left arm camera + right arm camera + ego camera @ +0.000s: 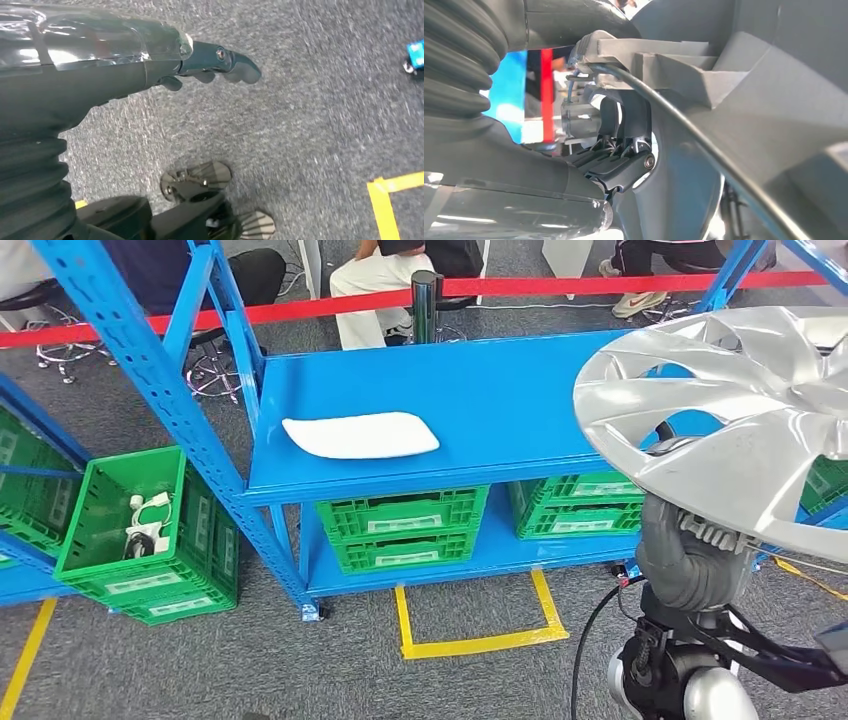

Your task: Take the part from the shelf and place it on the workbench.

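I see the blue shelf (470, 400) across the head view, w/ a white tray-like piece (361, 434) lying flat on its upper deck. The silver hubcap (735, 415), the part, is off the shelf, up at right, tilted, held from below by my right hand (624, 150); fingers hooked through its spokes. Green crates: one (140, 530) at left, upright on another crate, w/ white cable bits (145, 525) inside; two stacked (400, 525) on the lower deck, another (580, 505) beside them, contents can't tell. Left hand (210, 62) hangs over grey carpet (310, 115), fingers loosely curled, holding nothing.
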Controlling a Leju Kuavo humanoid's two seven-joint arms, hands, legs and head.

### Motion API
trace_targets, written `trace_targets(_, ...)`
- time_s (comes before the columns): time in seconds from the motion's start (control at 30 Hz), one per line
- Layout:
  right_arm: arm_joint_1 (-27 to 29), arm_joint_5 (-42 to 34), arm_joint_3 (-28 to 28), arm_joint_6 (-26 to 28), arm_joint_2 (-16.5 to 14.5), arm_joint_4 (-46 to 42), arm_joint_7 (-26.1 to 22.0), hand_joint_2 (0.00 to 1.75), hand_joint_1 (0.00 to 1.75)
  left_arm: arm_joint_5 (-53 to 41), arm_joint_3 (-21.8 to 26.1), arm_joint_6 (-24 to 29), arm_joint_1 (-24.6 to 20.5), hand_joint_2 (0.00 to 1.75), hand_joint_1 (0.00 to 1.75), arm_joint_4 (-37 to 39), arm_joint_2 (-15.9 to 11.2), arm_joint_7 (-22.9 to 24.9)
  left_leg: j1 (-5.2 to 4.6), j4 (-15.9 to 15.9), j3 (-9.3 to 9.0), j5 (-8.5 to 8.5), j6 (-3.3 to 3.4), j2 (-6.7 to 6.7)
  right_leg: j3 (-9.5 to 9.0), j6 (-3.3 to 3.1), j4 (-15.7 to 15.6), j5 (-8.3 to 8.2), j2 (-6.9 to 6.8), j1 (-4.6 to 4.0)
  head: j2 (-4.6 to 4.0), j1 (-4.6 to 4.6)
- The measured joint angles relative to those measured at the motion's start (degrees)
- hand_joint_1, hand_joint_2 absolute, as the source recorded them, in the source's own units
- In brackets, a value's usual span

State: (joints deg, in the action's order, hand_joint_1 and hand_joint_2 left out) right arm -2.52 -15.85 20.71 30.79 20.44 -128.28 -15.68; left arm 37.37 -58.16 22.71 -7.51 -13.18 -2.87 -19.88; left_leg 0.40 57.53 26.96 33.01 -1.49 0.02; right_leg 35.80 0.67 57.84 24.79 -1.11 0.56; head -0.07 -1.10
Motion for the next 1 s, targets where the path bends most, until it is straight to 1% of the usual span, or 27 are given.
trace_targets(0.07, -0.2, -0.3, 0.3, -0.2, -0.2, 0.0, -1.3, 1.75, 1.75, 0.5, 0.0, 0.3, 0.1, 1.75, 0.00, 0.0, -0.2, 0.0, -0.13, -0.5, 0.33, -0.40, 1.11, -0.03, 0.20, 0.77, 0.0, -0.56, -0.04, 0.17, 0.00, -0.02)
trace_targets(0.1, -0.2, -0.4, 0.4, -0.4, -0.2, 0.0, -1.7, 1.75, 1.75, 0.8, 0.0, 0.4, 0.1, 1.75, 0.00, 0.0, -0.2, -0.1, -0.11, -0.6, 0.72, -0.93, 1.70, 0.00, 0.51, 1.11, 0.4, 0.14, 0.05, 0.27, 0.00, 0.01)
trace_targets(0.13, -0.2, -0.4, 0.6, -0.5, -0.3, 0.0, -2.1, 1.75, 1.75, 0.9, 0.0, 0.5, 0.1, 1.75, 0.00, 0.0, -0.3, -0.2, -0.05, -0.7, 1.25, -1.55, 2.25, 0.02, 1.01, 1.42, 1.7, 1.83, 0.19, 0.34, 0.00, 0.14)
trace_targets(0.17, -0.2, -0.4, 0.7, -0.5, -0.4, 0.0, -2.3, 1.75, 1.75, 1.0, 0.0, 0.5, 0.1, 1.75, 0.00, 0.0, -0.4, -0.3, 0.00, -0.7, 1.88, -2.21, 2.65, 0.04, 1.73, 1.67, 4.0, 4.40, 0.35, 0.40, 0.00, 0.31)
trace_targets(0.23, -0.1, -0.4, 0.9, -0.6, -0.5, 0.0, -2.4, 1.75, 1.75, 1.1, 0.0, 0.6, 0.1, 1.75, 0.00, 0.0, -0.4, -0.4, -0.15, -0.6, 3.39, -3.46, 2.99, 0.00, 3.16, 1.95, 11.3, 9.76, 0.53, 0.40, 0.00, 0.93)
trace_targets(0.27, -0.1, -0.4, 1.0, -0.7, -0.5, 0.0, -2.4, 1.75, 1.75, 1.1, 0.0, 0.5, 0.1, 1.75, 0.00, 0.0, -0.4, -0.4, -0.27, -0.6, 4.21, -4.09, 3.02, -0.02, 3.39, 1.96, 14.3, 11.01, 0.55, 0.39, 0.00, 1.21)
trace_targets(0.3, -0.1, -0.4, 1.0, -0.7, -0.6, 0.0, -2.4, 1.75, 1.75, 1.2, 0.0, 0.5, 0.1, 1.75, 0.00, 0.0, -0.4, -0.4, -0.39, -0.5, 5.05, -4.69, 3.03, -0.03, 3.01, 1.86, 16.0, 11.04, 0.57, 0.38, 0.00, 1.49)
trace_targets(0.33, -0.1, -0.4, 1.1, -0.7, -0.7, 0.1, -2.4, 1.75, 1.75, 1.2, 0.0, 0.5, 0.2, 1.75, 0.00, 0.0, -0.4, -0.4, -0.54, -0.4, 5.89, -5.29, 3.00, -0.04, 1.70, 1.65, 15.5, 9.91, 0.59, 0.36, 0.00, 1.74)
trace_targets(0.37, -0.2, -0.4, 1.1, -0.7, -0.8, 0.1, -2.4, 1.75, 1.75, 1.2, 0.0, 0.5, 0.2, 1.75, 0.00, 0.0, -0.4, -0.4, -0.69, -0.3, 6.63, -5.86, 2.94, -0.04, -0.47, 1.32, 13.0, 8.31, 0.62, 0.33, 0.00, 1.90)
trace_targets(0.4, -0.2, -0.4, 1.1, -0.7, -0.8, 0.1, -2.5, 1.75, 1.75, 1.2, 0.0, 0.5, 0.2, 1.75, 0.00, 0.0, -0.4, -0.4, -0.80, -0.3, 7.23, -6.41, 2.85, -0.05, -3.39, 0.87, 9.0, 7.06, 0.71, 0.22, 0.00, 1.95)
trace_targets(0.43, -0.2, -0.4, 1.1, -0.7, -0.9, 0.1, -2.5, 1.75, 1.75, 1.3, 0.0, 0.5, 0.2, 1.75, 0.00, 0.0, -0.4, -0.4, -0.98, -0.3, 7.74, -6.92, 2.70, -0.04, -6.52, 0.35, 4.2, 6.51, 0.79, 0.08, 0.00, 1.90)
trace_targets(0.47, -0.2, -0.4, 1.1, -0.8, -0.9, 0.0, -2.6, 1.75, 1.75, 1.4, 0.0, 0.6, 0.2, 1.75, 0.00, 0.0, -0.3, -0.5, -1.07, -0.3, 8.14, -7.47, 2.46, -0.02, -8.90, -0.05, 0.3, 6.61, 0.88, -0.08, 0.00, 1.78)
trace_targets(0.5, -0.1, -0.5, 1.1, -0.8, -1.0, 0.0, -2.7, 1.75, 1.75, 1.4, 0.0, 0.6, 0.2, 1.75, 0.00, 0.0, -0.3, -0.5, -1.07, -0.3, 8.47, -8.01, 2.17, 0.02, -10.33, -0.34, -2.3, 6.95, 0.94, -0.27, 0.00, 1.65)
trace_targets(0.53, 0.1, -0.6, 1.1, -0.9, -1.0, 0.0, -2.8, 1.75, 1.75, 1.4, 0.0, 0.6, 0.2, 1.75, 0.00, 0.0, -0.2, -0.6, -1.06, -0.3, 8.74, -8.57, 1.82, 0.07, -10.74, -0.53, -3.5, 7.07, 0.95, -0.42, 0.00, 1.58)
trace_targets(0.57, 0.4, -1.0, 1.1, -1.0, -1.0, 0.0, -3.1, 1.75, 1.75, 1.4, 0.0, 0.6, 0.3, 1.75, 0.00, 0.0, -0.2, -0.6, -0.97, -0.4, 9.01, -8.94, 1.46, 0.12, -10.41, -0.67, -3.8, 6.72, 0.89, -0.43, 0.00, 1.60)
trace_targets(0.6, 0.6, -1.5, 1.1, -1.3, -1.1, 0.0, -3.3, 1.75, 1.75, 1.4, 0.0, 0.6, 0.4, 1.75, 0.00, 0.0, -0.2, -0.6, -0.89, -0.2, 9.36, -8.60, 1.13, 0.16, -9.96, -0.88, -3.9, 6.15, 0.75, -0.40, 0.00, 1.61)
trace_targets(0.63, 0.8, -2.2, 1.1, -1.6, -1.1, 0.0, -3.7, 1.75, 1.75, 1.3, 0.0, 0.6, 0.4, 1.75, 0.00, 0.1, -0.1, -0.5, -0.84, 0.9, 9.91, -7.11, 0.80, 0.16, -9.38, -1.21, -4.0, 5.49, 0.62, -0.33, 0.00, 1.50)
trace_targets(0.67, 0.8, -2.9, 1.1, -2.0, -1.1, 0.0, -4.0, 1.75, 1.75, 1.1, 0.0, 0.6, 0.5, 1.75, 0.00, 0.1, -0.1, -0.3, -0.76, 3.0, 10.69, -4.58, 0.51, 0.13, -8.68, -1.49, -4.0, 4.84, 0.49, -0.23, 0.00, 1.30)
trace_targets(0.73, 0.9, -3.9, 1.0, -2.7, -1.2, 0.0, -4.4, 1.75, 1.75, 0.8, 0.0, 0.9, 0.5, 1.75, 0.00, 0.1, 0.0, 0.1, -0.54, 10.1, 12.55, 1.39, 0.01, 0.04, -6.94, -1.87, -3.8, 3.63, 0.42, -0.36, 0.00, 0.71)
trace_targets(0.77, 0.9, -4.1, 1.0, -3.1, -1.2, 0.0, -4.4, 1.75, 1.75, 0.8, 0.0, 1.0, 0.5, 1.75, 0.00, 0.1, 0.1, 0.2, -0.46, 13.6, 13.13, 2.99, -0.17, 0.00, -5.95, -1.90, -3.5, 3.05, 0.41, -0.44, 0.00, 0.50)
trace_targets(0.8, 0.9, -4.3, 1.0, -3.3, -1.3, 0.0, -4.4, 1.75, 1.75, 0.8, 0.0, 1.2, 0.5, 1.75, 0.00, 0.1, 0.1, 0.3, -0.42, 15.9, 13.10, 3.18, -0.27, -0.02, -4.91, -1.89, -3.2, 2.51, 0.39, -0.51, 0.00, 0.31)
trace_targets(0.83, 0.9, -4.4, 1.0, -3.5, -1.3, 0.0, -4.4, 1.75, 1.75, 0.8, 0.0, 1.3, 0.4, 1.75, 0.00, 0.1, 0.0, 0.3, -0.41, 16.3, 12.21, 2.07, -0.28, -0.03, -3.83, -1.83, -2.8, 2.03, 0.38, -0.55, 0.00, 0.14)
trace_targets(0.87, 0.8, -4.5, 1.0, -3.6, -1.3, 0.0, -4.3, 1.75, 1.75, 0.8, 0.0, 1.3, 0.4, 1.75, 0.00, 0.1, 0.0, 0.3, -0.44, 14.7, 10.23, 0.32, -0.15, -0.05, -2.79, -1.73, -2.3, 1.60, 0.38, -0.59, 0.00, 0.00)
trace_targets(0.9, 0.8, -4.5, 1.0, -3.7, -1.3, 0.0, -4.3, 1.75, 1.75, 0.8, 0.0, 1.3, 0.3, 1.75, 0.00, 0.1, 0.0, 0.3, -0.47, 11.5, 7.43, -1.19, 0.08, -0.08, -1.88, -1.61, -1.8, 1.24, 0.37, -0.62, 0.00, -0.11)
trace_targets(0.93, 0.9, -4.6, 1.0, -3.7, -1.3, 0.0, -4.3, 1.75, 1.75, 0.8, 0.0, 1.3, 0.2, 1.75, 0.00, 0.1, -0.1, 0.3, -0.59, 7.3, 4.24, -1.66, 0.44, -0.12, -1.12, -1.45, -1.3, 0.93, 0.34, -0.69, 0.00, -0.16)
trace_targets(0.97, 0.9, -4.6, 1.0, -3.8, -1.4, 0.0, -4.2, 1.75, 1.75, 0.8, 0.0, 1.3, 0.0, 1.75, 0.00, 0.1, -0.1, 0.3, -0.72, 3.2, 1.44, -1.35, 0.83, -0.14, -0.59, -1.22, -1.0, 0.58, 0.29, -0.72, 0.00, -0.15)
trace_targets(1.0, 1.0, -4.6, 1.0, -3.8, -1.4, 0.0, -4.2, 1.75, 1.75, 0.8, 0.0, 1.3, -0.1, 1.75, 0.00, 0.1, -0.2, 0.2, -0.89, 0.3, -0.33, -0.68, 1.18, -0.20, -0.27, -0.98, -0.8, 0.18, 0.22, -0.69, 0.00, -0.17)
